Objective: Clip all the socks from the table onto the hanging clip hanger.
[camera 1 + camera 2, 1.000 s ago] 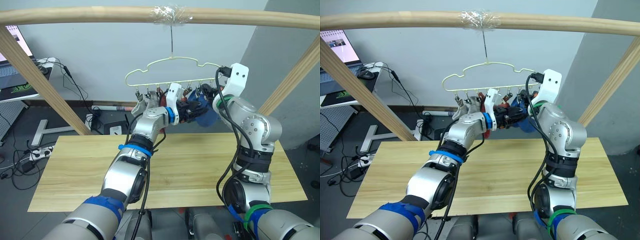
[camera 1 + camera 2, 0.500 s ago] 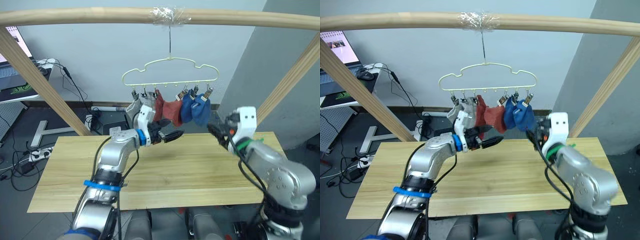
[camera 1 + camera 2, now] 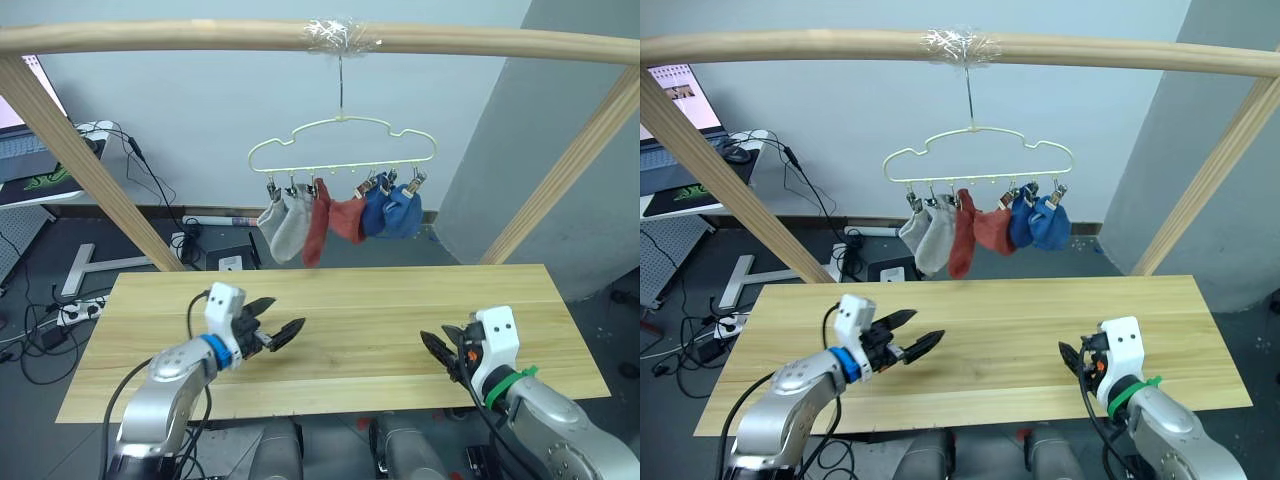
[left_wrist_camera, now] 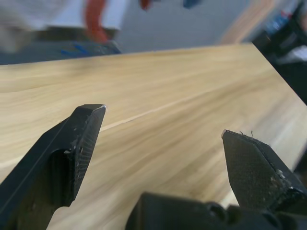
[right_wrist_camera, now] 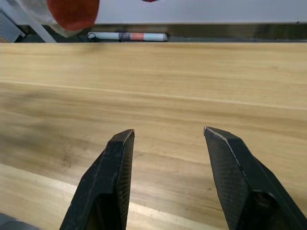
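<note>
The pale-yellow clip hanger point(image 3: 340, 150) hangs by its hook from the top pole. Clipped along its lower bar are two grey socks point(image 3: 285, 225), two rust-red socks point(image 3: 318, 225) and two blue socks point(image 3: 402, 212). They hang free above the back edge of the table point(image 3: 400, 300). My left gripper point(image 3: 278, 333) is low over the table's front left part, open and holding nothing. My right gripper point(image 3: 440, 350) hovers low over the front right part, also open and holding nothing. Bare wood shows between the fingers in the left wrist view point(image 4: 163, 122) and the right wrist view point(image 5: 168, 130).
A frame of round wooden poles spans the scene: a top bar point(image 3: 200, 35) and slanted legs at the left point(image 3: 90, 170) and right point(image 3: 560, 180). A desk with a laptop point(image 3: 25, 150) stands far left. Cables lie on the floor point(image 3: 60, 310) behind the table.
Both arms have dropped away from the hanger to low over the table's front. The socks now hang free with no gripper near them.
</note>
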### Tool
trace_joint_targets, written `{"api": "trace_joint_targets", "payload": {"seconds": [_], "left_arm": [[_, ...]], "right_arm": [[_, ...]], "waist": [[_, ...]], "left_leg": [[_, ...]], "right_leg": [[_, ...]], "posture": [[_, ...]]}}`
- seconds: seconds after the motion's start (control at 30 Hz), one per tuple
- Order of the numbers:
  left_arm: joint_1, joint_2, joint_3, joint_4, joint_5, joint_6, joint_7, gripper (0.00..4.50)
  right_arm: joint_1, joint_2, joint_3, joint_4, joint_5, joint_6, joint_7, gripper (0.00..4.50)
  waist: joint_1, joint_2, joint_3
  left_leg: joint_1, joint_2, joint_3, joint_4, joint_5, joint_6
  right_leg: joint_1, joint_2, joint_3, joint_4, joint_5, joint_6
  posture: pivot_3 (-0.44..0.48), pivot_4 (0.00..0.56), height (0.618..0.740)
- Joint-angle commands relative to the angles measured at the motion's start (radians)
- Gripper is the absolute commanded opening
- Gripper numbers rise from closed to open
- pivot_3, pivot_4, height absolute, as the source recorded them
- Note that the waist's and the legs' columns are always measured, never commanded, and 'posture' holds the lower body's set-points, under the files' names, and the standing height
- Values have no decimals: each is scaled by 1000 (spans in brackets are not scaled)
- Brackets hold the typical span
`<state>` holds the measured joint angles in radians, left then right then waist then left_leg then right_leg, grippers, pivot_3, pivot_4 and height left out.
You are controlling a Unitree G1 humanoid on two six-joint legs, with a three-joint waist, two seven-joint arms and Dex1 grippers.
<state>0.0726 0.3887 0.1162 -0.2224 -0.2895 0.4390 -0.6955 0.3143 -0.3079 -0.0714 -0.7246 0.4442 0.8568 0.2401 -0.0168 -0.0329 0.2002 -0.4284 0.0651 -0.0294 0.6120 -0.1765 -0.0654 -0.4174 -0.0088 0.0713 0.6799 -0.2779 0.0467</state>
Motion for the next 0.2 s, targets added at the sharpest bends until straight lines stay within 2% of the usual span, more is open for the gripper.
{"api": "trace_joint_targets", "payload": {"seconds": [0.03,0.2], "left_arm": [[30,-6,32,-33,-11,-58,32,4471],[23,-8,47,-12,-34,-84,51,4471]], "right_arm": [[26,-4,7,-1,-17,-55,11,2395],[33,0,11,21,-18,-81,12,2395]], "waist": [[9,0,0],[21,-1,-1]], "left_leg": [[0,0,0,0,0,0],[0,0,1,0,0,0]], "right_leg": [[0,0,0,0,0,0],[0,0,1,-1,0,0]], "posture": [[140,165,740],[153,163,740]]}}
